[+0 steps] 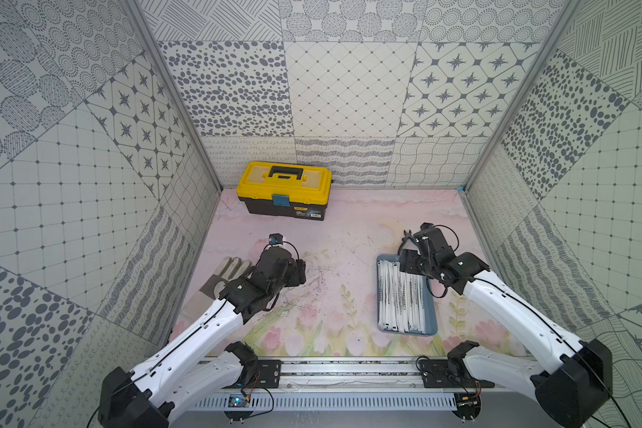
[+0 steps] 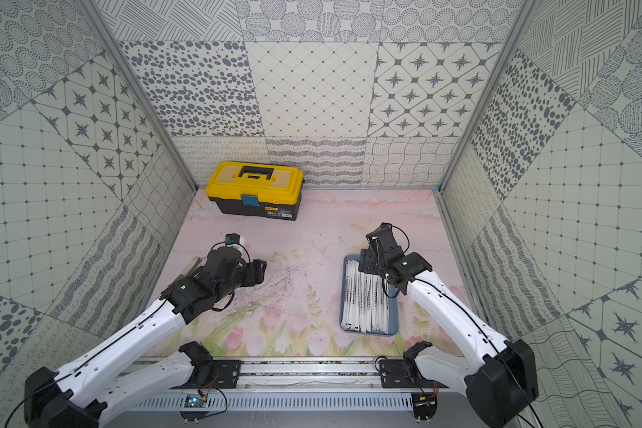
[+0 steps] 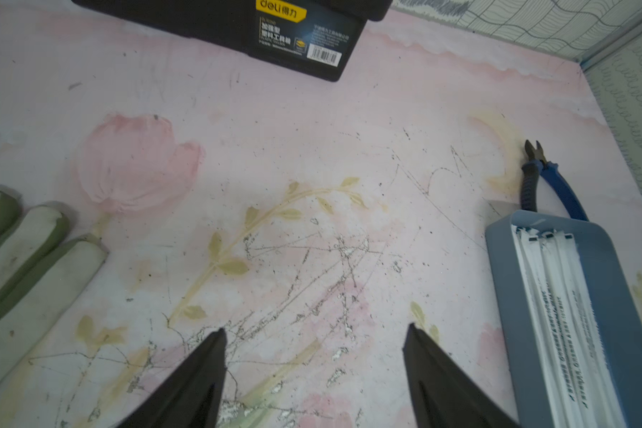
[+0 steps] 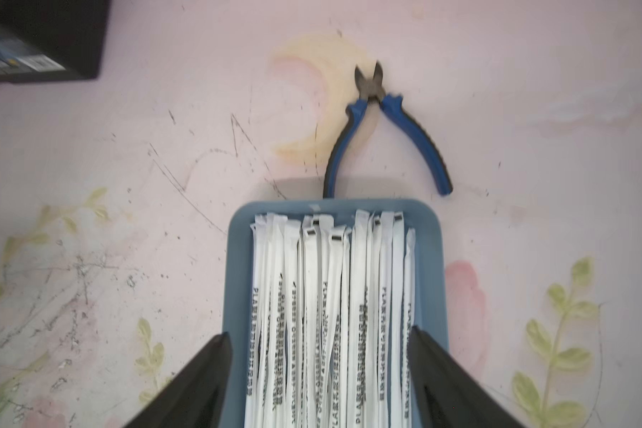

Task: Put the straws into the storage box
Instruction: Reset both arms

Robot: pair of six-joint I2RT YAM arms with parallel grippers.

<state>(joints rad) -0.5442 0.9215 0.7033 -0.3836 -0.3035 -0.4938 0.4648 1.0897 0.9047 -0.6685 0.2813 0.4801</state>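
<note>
Left claw (image 3: 314, 329): I'm holding it wide apart, empty.
Right claw (image 4: 319, 331): I'm holding it wide apart, empty, over the storage box (image 4: 238, 259).
Straws (image 4: 330, 296): lying inside it, near right, wrappers showing "PLA".
Toolbox (image 1: 286, 189): sitting far left, label showing "deli".

Place: we see a lab test booth.
Walls: we find patterned panels (image 1: 349, 92) on three sides.
Front: we see a metal rail (image 1: 349, 374) carrying two robot arms (image 1: 201, 329).
</note>
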